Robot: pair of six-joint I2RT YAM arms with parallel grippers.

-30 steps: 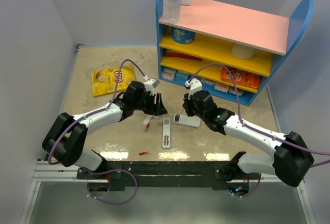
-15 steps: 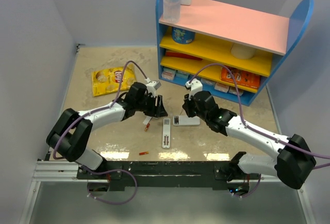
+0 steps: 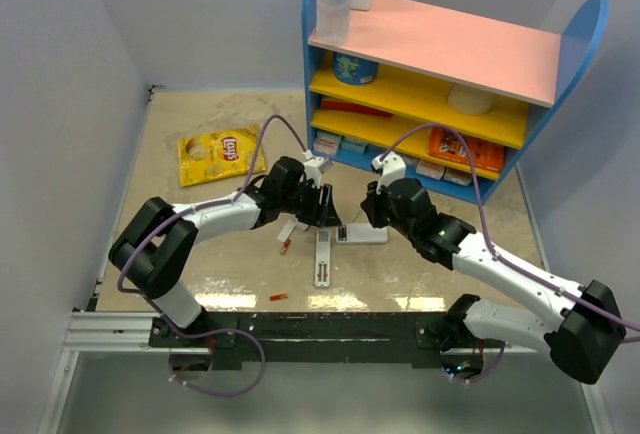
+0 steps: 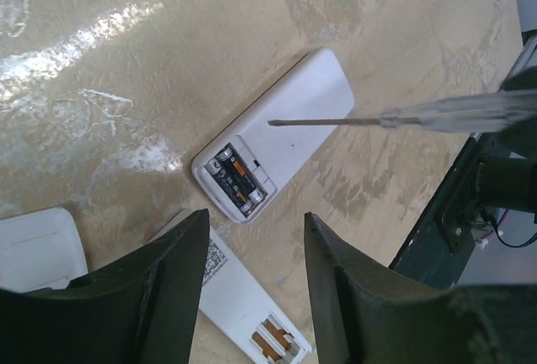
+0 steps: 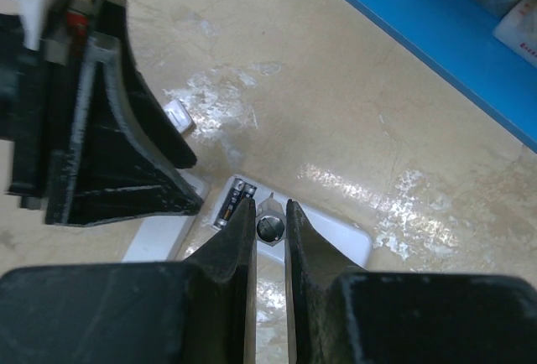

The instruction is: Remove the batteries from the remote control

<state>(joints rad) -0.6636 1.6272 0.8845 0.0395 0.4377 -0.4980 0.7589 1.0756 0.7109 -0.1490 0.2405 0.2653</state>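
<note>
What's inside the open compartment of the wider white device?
Two batteries lie side by side in the wider white device, dark with orange labels. Whatever lies beneath them is covered.

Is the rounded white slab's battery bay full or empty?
Full: the rounded white plastic slab lies cover off, two dark cylindrical cells side by side in its bay.
</note>
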